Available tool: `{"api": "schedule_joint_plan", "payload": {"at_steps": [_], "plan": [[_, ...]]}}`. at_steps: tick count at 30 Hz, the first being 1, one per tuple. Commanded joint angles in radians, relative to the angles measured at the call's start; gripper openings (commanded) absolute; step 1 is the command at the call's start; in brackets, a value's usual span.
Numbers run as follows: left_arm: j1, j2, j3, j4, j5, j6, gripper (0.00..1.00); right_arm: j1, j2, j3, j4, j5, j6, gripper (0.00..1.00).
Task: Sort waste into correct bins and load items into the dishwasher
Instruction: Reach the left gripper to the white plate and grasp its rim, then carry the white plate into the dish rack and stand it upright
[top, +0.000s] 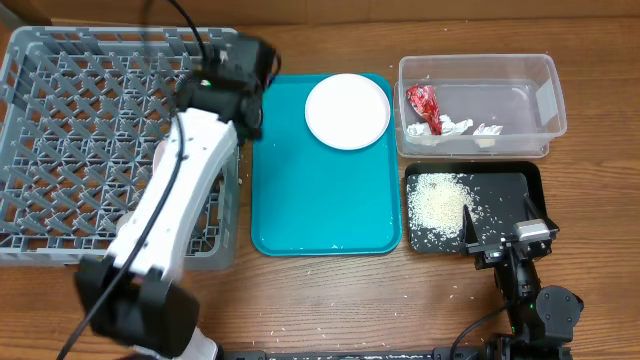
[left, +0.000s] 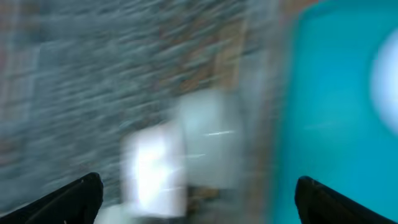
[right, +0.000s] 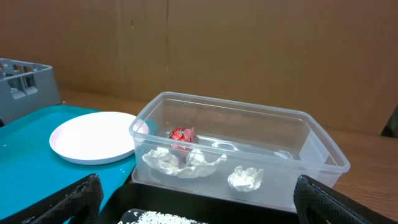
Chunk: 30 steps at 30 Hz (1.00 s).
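Note:
The grey dish rack stands at the left. My left gripper hangs open over its right edge, beside the teal tray. The left wrist view is blurred: rack, teal tray and an unidentifiable white shape between the open fingers. The pale plate lies on the teal tray. The clear tub holds the red wrapper and white scraps. Rice lies in the black tray. My right gripper is open and empty at that tray's near edge. Bowls, cup and chopsticks can't be made out clearly.
The right wrist view shows the tub, wrapper, scraps, plate, black tray and open fingers. A few rice grains lie on the wooden table in front of the trays. My left arm crosses the rack's right side.

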<state>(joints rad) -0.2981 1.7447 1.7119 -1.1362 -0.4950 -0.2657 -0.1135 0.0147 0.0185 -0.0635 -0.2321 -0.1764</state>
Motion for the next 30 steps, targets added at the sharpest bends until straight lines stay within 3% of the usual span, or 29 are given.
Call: {"api": "schedule_joint_plan", "payload": {"at_steps": [1, 3, 5, 8, 11, 14, 16, 17, 20, 24, 30], "plan": [[-0.019, -0.031, 0.056, 0.097, 0.681, -0.002, 1.00, -0.005, -0.012, -0.011, 0.006, -0.001, 0.005, 1.00], [-0.035, 0.003, 0.046, 0.144, 0.742, 0.004, 0.90, -0.005, -0.012, -0.011, 0.006, -0.001, 0.005, 1.00], [-0.055, 0.050, 0.030, 0.177, 0.659, -0.008, 0.80, -0.005, -0.012, -0.011, 0.006, -0.001, 0.005, 1.00], [-0.069, 0.208, 0.025, 0.257, 0.537, -0.074, 0.74, -0.005, -0.012, -0.011, 0.006, -0.001, 0.005, 1.00], [-0.065, 0.399, 0.025, 0.356, 0.624, -0.189, 0.67, -0.005, -0.012, -0.011, 0.006, -0.001, 0.005, 1.00], [-0.068, 0.472, 0.025, 0.363, 0.657, -0.249, 0.54, -0.005, -0.012, -0.011, 0.006, -0.001, 0.005, 1.00], [-0.070, 0.489, 0.025, 0.353, 0.656, -0.255, 0.52, -0.005, -0.012, -0.011, 0.006, -0.001, 0.005, 1.00], [-0.071, 0.494, 0.025, 0.346, 0.656, -0.255, 0.52, -0.005, -0.012, -0.011, 0.006, -0.001, 0.005, 1.00], [-0.071, 0.502, 0.025, 0.269, 0.591, -0.254, 0.36, -0.005, -0.012, -0.011, 0.006, -0.001, 0.005, 1.00], [-0.061, 0.494, 0.038, 0.137, 0.521, -0.216, 0.04, -0.005, -0.012, -0.011, 0.006, -0.001, 0.005, 1.00], [-0.021, 0.386, 0.206, -0.050, 0.425, -0.164, 0.04, -0.005, -0.012, -0.011, 0.006, -0.001, 0.005, 1.00]]}}
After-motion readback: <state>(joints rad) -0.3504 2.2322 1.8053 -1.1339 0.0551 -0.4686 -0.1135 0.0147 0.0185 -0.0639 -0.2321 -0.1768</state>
